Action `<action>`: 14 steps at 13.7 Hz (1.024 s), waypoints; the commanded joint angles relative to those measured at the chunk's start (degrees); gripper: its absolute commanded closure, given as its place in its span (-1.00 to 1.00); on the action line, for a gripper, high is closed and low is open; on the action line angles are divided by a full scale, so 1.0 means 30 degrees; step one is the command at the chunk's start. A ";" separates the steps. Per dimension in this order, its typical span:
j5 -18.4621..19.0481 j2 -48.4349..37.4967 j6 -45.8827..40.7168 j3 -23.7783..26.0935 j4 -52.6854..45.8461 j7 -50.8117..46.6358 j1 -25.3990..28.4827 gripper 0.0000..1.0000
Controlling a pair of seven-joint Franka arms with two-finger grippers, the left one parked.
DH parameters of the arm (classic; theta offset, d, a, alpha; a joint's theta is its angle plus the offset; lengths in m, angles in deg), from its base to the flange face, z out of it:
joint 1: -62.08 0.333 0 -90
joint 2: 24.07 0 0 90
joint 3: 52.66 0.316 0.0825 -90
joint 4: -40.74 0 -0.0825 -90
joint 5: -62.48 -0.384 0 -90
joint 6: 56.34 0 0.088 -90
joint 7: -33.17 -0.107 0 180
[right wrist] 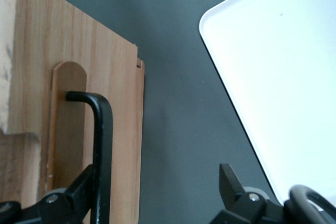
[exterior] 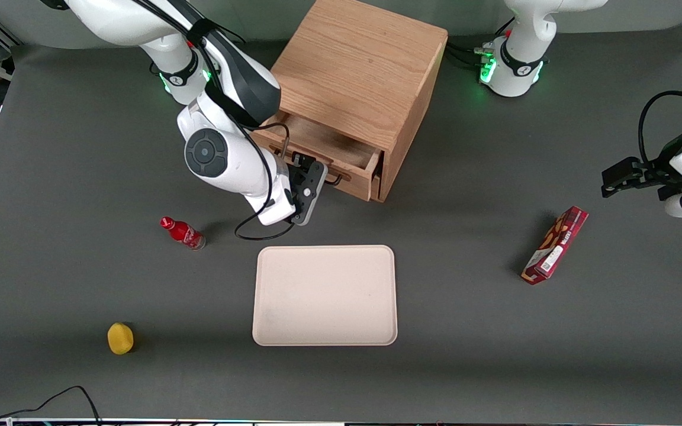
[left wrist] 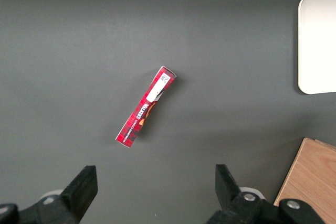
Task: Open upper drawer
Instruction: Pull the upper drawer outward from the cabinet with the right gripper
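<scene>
- We find the upper drawer (exterior: 323,145) of the oak cabinet (exterior: 359,71) already pulled partway out, its hollow inside showing from above; the cabinet stands on the dark table (exterior: 495,355), farther from the front camera than the tray.
- The drawer's front panel faces the cream tray (exterior: 324,294), and its black bar handle (right wrist: 101,145) stands off a rounded wooden strip on that panel.
- The right arm's claw (exterior: 312,177) sits just in front of the drawer front, at handle height.
- In the right wrist view we see its two fingers (right wrist: 231,182) spread wide: one lies right against the handle, the other hangs well clear over bare table near the tray's edge. We read the claw as open, gripping nothing.
- Our judgement: the main pull is still under way, though the drawer is visibly out of the cabinet body. How far its travel runs we cannot tell, so we cannot say whether it is fully open.
- What is left: the rest of the pull, then lifting the claw clear of the handle.
- The lower drawer is hidden from us beneath the open one.
- Scattered about the table, untouched by the job: a small red bottle (exterior: 182,232) lying near the working arm, a yellow lemon-like object (exterior: 120,338) nearer the front camera, and a red snack box (exterior: 555,245) toward the parked arm's end.
</scene>
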 commanded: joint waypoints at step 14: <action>0.2051 0.1613 0.0039 -0.1355 -0.2560 0.0402 -0.0053 -1.00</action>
